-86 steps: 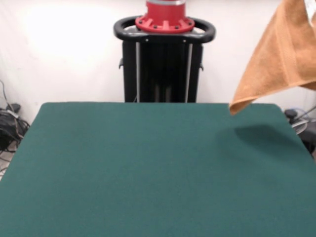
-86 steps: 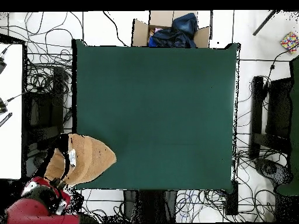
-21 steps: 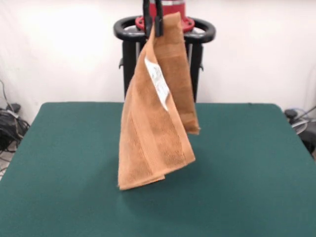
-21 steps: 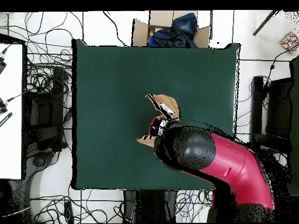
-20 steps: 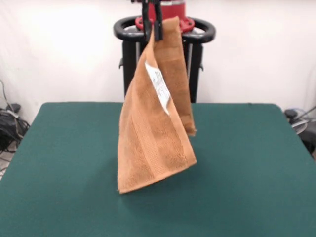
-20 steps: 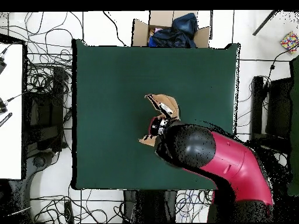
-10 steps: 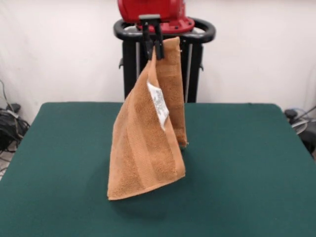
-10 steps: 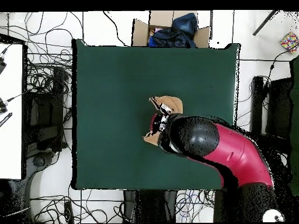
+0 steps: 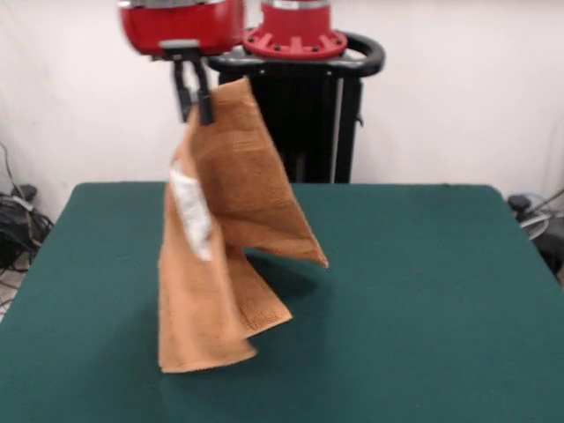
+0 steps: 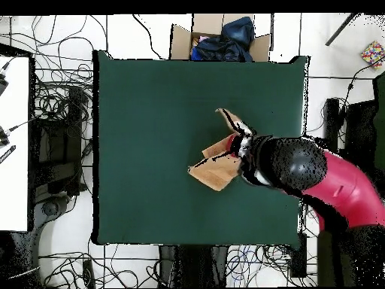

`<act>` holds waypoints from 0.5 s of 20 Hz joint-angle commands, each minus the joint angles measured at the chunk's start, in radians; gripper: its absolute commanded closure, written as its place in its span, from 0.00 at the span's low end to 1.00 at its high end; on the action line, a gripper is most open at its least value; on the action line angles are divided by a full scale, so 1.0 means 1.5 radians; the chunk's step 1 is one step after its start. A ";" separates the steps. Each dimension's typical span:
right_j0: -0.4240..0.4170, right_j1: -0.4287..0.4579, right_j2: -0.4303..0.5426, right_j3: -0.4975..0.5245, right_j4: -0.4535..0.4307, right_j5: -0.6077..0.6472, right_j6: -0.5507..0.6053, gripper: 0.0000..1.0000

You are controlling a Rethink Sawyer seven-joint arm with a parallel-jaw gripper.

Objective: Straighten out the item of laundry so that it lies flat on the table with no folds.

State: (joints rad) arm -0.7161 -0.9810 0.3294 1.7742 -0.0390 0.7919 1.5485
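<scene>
you are looking at the tool [image 9: 193, 104] pinching the towel [image 9: 220, 238] by one top corner, its two dark fingers pressed together on the cloth. the towel is hanging well above the bench [image 9: 423, 300], left of centre in the front view, with its lowest corner reaching down close to the green top; you cannot tell whether that corner is touching. it is draping in at least two layers, one flap swinging out to the right and a narrower fold dropping straight down, with the white label [image 9: 190, 215] showing on the left side. in the overhead view the red arm [image 10: 331, 184] is covering the grip, and the cloth is spreading out toward the middle of the bench.

by my reading, you are in the carry-and-lay step: the towel is lifted and folded on itself, nothing is flat yet. the next move is calling for lowering until the bottom edge is resting on the bench, then dragging sideways so the cloth is unrolling behind the tool instead of bunching. watch the doubled flap; if it is landing folded, it will need a second grasp at another corner.
</scene>
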 commanded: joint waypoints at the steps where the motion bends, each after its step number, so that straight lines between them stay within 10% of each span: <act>1: -0.045 0.055 0.098 -0.081 -0.054 0.079 -0.190 1.00; 10: -0.112 0.115 0.103 -0.093 -0.132 -0.017 -0.205 1.00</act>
State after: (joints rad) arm -0.8481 -0.8735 0.4031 1.6552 -0.1562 0.8094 1.4282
